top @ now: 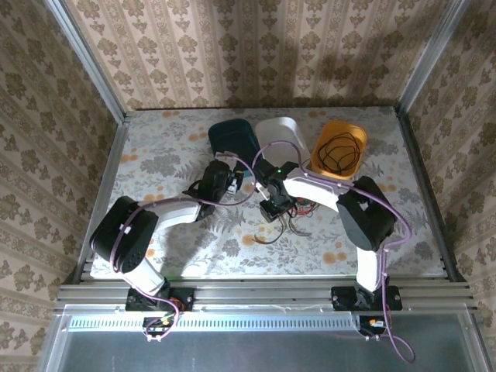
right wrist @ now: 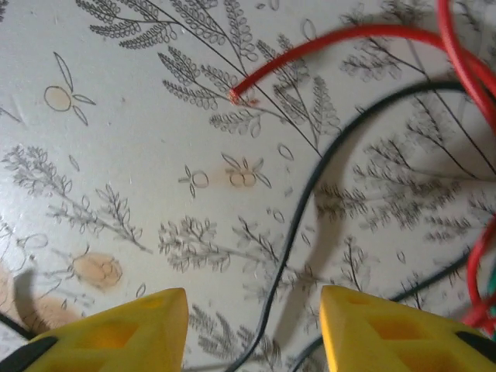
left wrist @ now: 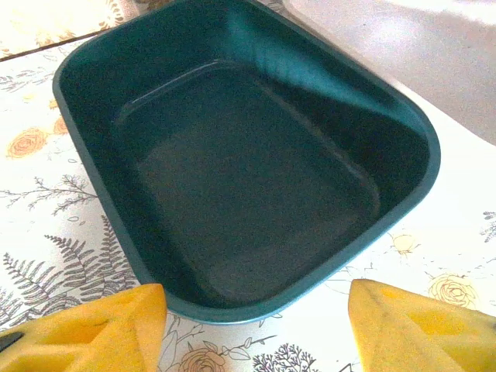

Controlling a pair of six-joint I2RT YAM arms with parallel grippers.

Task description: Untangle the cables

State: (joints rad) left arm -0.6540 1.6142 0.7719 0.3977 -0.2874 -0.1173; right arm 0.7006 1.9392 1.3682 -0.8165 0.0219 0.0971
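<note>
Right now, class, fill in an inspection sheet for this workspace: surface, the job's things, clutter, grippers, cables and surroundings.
Surface: flowered tabletop, flat.
Job's things: tangled wires, red and black, on the tabletop by the right gripper; a coiled black wire in the orange tub.
Clutter: empty green tub; white tub, contents unclear.
Grippers: left gripper open, over the green tub; right gripper open, a loose black wire lying between its fingers, not pinched.
Cables: purple arm cables run along both arms.
Surroundings: patterned wallpaper; metal frame.
</note>
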